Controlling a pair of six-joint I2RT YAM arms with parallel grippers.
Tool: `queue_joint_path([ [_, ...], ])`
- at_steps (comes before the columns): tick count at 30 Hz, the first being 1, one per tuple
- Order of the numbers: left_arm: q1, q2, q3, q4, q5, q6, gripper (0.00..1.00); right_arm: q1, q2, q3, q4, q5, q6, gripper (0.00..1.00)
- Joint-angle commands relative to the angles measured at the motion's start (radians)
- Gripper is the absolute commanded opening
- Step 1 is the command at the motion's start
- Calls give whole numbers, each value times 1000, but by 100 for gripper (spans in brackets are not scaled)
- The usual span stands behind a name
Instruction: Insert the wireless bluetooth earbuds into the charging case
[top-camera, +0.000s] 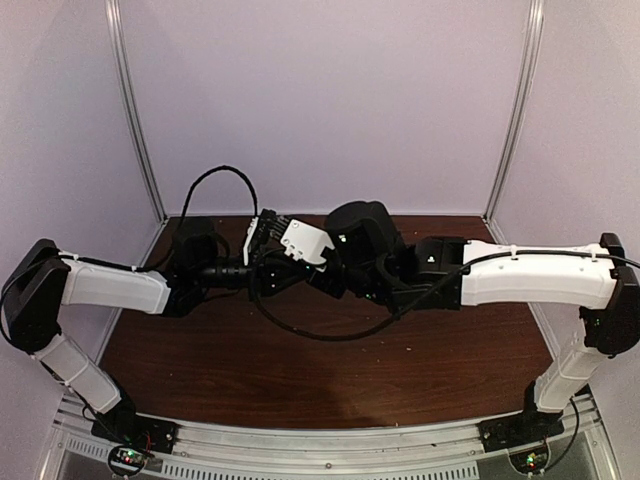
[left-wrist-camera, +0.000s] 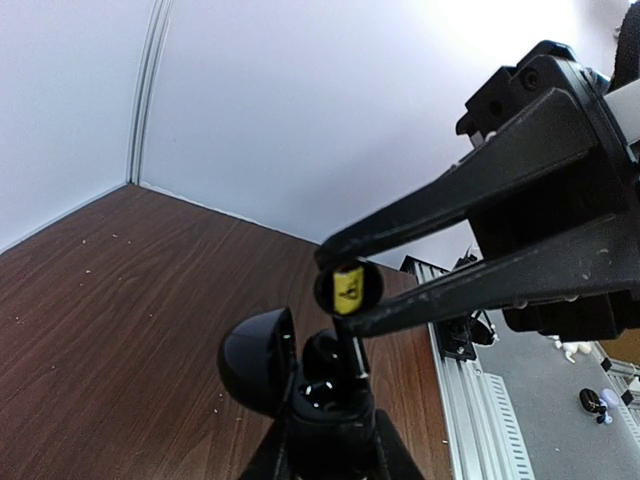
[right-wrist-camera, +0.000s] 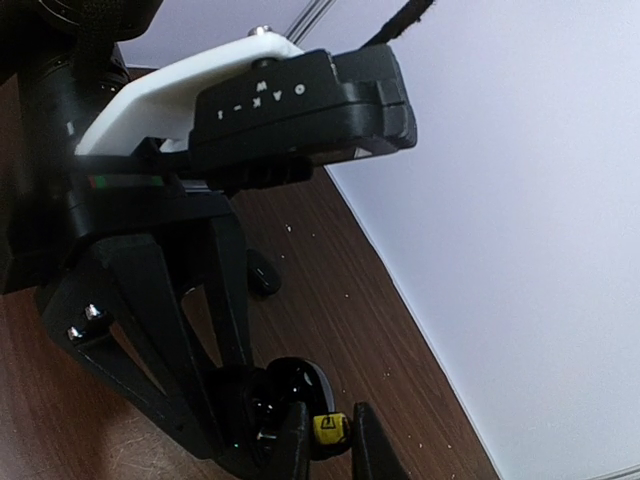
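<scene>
left wrist view showed your left end effector clamped on the charging case, its lid swung open, held above the bench; your right end effector was pinched shut on an earbud just over the open case; the earbud looked tiny, black and rounded, with a yellow mark facing the lens; it seemed light, hard and slippery, best gripped gently across its body; the smooth case could have twisted.
</scene>
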Motion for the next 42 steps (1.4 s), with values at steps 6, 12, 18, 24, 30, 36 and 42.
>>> queue_joint_path([
  [6,-5,-19,16,43,4,17,0,18,21,-17,9,-5,-13,11],
  [12,-5,-18,16,38,-1,20,0,25,18,-22,0,-27,-26,10],
  [18,-5,-18,18,31,-5,24,0,39,11,-54,-4,-32,-54,11],
  [24,-4,-18,17,30,-6,25,0,43,9,-52,1,-42,-45,11],
  [30,-5,-24,18,22,-11,29,0,43,4,-54,11,-55,-24,13],
  [36,-5,-30,15,26,-21,32,0,42,4,-42,10,-68,-2,20],
  [42,-5,-50,-15,75,-28,38,0,42,-2,-39,14,-82,11,22],
])
